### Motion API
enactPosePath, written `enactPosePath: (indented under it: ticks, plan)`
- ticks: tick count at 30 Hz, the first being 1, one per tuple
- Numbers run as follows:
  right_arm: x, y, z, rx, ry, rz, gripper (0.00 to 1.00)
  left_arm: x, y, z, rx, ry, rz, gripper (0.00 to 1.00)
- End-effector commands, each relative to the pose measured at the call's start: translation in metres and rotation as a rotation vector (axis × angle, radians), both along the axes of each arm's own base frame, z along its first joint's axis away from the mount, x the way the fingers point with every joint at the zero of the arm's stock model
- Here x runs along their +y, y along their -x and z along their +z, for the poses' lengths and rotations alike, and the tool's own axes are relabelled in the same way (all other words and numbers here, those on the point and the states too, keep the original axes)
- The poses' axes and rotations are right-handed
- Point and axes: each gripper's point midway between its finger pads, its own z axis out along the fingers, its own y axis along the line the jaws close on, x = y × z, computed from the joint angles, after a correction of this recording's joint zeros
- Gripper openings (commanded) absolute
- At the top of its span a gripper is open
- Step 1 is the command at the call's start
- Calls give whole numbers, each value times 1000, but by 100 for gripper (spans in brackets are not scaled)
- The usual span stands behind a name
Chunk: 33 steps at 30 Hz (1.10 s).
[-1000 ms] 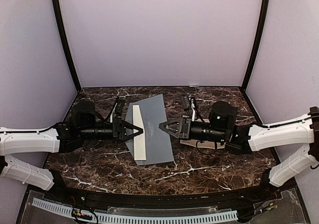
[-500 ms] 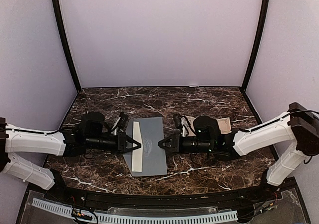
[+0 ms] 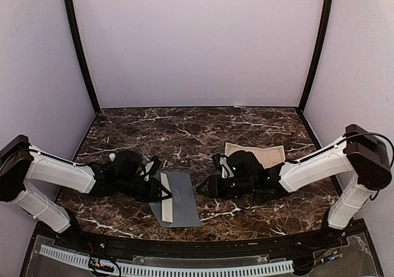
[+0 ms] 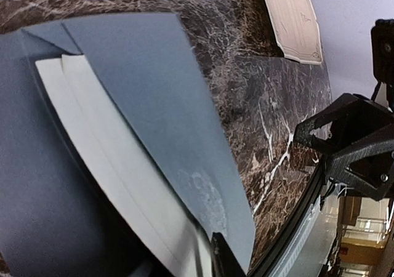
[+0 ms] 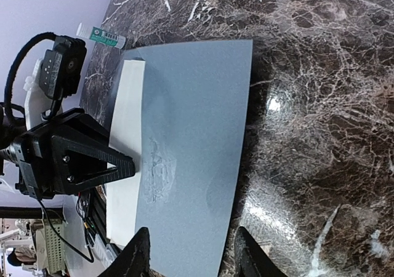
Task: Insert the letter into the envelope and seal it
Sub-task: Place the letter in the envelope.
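The grey-blue envelope [image 3: 181, 194] lies flat on the marble near the front edge, a pale strip [image 5: 126, 141] along its left side. My left gripper [image 3: 166, 194] reaches in low from the left, and its tip [image 5: 130, 166] sits on that strip, jaws slightly apart on the paper. In the left wrist view only one finger [image 4: 225, 258] shows, against the envelope [image 4: 141, 104]. My right gripper [image 5: 192, 255] is open, its fingers straddling the envelope's right edge [image 5: 197, 123] without touching. The cream letter [image 3: 258, 155] lies flat behind the right arm, also seen far off [image 4: 292, 18].
A small white tube with a green label [image 5: 104, 37] lies on the table behind the left arm. The black front rail [image 3: 184, 247] runs just past the envelope's near end. Lavender walls close in the back and both sides.
Both arms have brought the envelope down from mid-air onto the table, nearer the front edge. The right jaws have opened and let go of it.
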Motion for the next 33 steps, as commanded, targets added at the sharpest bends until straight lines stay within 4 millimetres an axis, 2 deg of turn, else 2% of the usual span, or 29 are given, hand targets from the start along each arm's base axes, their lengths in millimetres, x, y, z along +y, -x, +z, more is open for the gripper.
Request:
enactPosePath:
  ticks: [1,7,13,21,33]
  plan:
    - [2,1,1,9,24,-13,45,2,-8,3,-28,-51,15,25]
    - [0,6,-4,26,49,-12,49,17,-11,4,-36,-139,47,45]
    - [6,10,-7,24,88,9,50,32,-9,3,-27,-229,71,60]
    - [19,11,-10,32,92,28,50,33,-7,4,-12,-225,82,63]
    - [28,13,-26,60,109,39,50,29,-4,-19,40,-227,78,61]
